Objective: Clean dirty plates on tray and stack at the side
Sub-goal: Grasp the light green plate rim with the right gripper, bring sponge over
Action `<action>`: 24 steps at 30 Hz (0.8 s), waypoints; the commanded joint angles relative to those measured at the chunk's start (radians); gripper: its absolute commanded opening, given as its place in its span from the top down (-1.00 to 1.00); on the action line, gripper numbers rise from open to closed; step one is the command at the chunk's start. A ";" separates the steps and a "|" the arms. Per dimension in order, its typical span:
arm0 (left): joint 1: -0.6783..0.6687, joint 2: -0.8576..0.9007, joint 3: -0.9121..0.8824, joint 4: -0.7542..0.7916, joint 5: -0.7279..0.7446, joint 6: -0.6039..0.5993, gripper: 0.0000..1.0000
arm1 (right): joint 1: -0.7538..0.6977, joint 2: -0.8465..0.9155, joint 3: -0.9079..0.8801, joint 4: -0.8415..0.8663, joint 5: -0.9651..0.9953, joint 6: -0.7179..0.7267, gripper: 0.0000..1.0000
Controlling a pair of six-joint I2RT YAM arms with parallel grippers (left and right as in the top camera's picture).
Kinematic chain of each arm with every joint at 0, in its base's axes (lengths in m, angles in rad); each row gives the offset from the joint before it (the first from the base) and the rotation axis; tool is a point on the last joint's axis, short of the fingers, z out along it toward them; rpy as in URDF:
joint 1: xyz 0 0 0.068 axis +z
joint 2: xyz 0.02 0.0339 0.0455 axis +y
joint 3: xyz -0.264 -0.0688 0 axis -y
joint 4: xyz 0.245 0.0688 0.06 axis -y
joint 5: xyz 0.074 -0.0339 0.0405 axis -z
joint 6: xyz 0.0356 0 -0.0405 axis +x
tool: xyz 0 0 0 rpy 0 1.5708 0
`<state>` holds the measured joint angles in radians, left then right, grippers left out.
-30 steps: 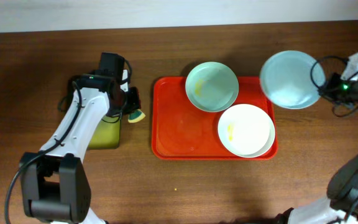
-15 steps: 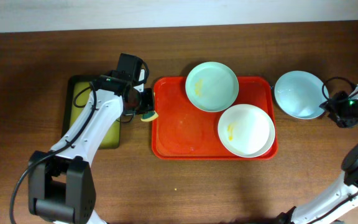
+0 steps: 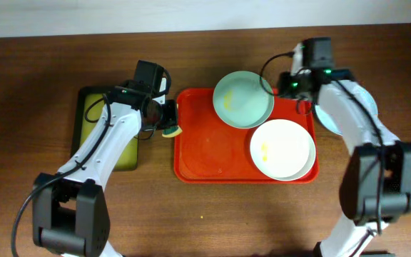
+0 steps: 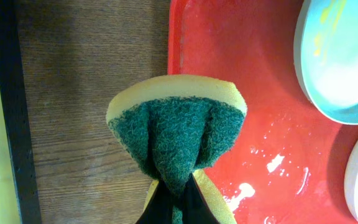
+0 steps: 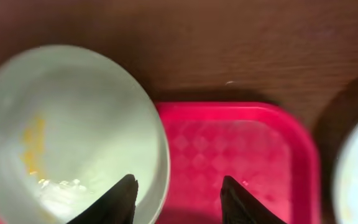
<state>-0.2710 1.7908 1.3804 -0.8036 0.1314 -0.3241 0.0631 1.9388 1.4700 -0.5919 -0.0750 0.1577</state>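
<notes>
The red tray [image 3: 212,153] holds the pale green plate [image 3: 242,98] at its back and the white plate [image 3: 282,148] at its right, each with a yellow smear. The pale blue plate [image 3: 368,107] lies on the table right of the tray, mostly hidden by my right arm. My left gripper [image 3: 168,120] is shut on a yellow-and-green sponge [image 4: 176,127] over the tray's left rim [image 4: 174,37]. My right gripper [image 5: 178,186] is open, its jaws astride the right rim of the green plate [image 5: 67,130] above the tray [image 5: 241,155].
A black-rimmed yellow-green tray [image 3: 120,150] sits on the table left of the red tray, under my left arm. Water droplets lie on the red tray floor [image 4: 272,165].
My right gripper left the blue plate on the table right of the tray and swung left to the green plate's right rim. My left gripper with the sponge moved right to the tray's edge.
</notes>
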 commanded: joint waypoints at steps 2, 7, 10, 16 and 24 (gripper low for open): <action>-0.002 -0.029 0.010 0.003 0.004 0.020 1.00 | 0.051 0.108 0.004 0.050 0.047 -0.003 0.11; -0.022 -0.029 0.010 0.002 0.004 0.020 1.00 | 0.057 0.196 0.004 0.099 0.028 -0.003 0.28; -0.037 -0.029 0.010 0.003 0.003 0.020 1.00 | 0.058 0.200 0.004 0.103 0.005 0.015 0.92; -0.037 -0.029 0.010 0.019 0.003 0.020 1.00 | 0.097 0.147 0.047 0.015 -0.237 0.088 0.92; -0.037 -0.029 0.010 0.028 0.003 0.020 1.00 | 0.195 0.138 0.047 -0.223 -0.244 0.091 0.92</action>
<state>-0.3084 1.7908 1.3804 -0.7803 0.1310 -0.3202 0.2543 2.1124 1.5063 -0.7467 -0.3069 0.2398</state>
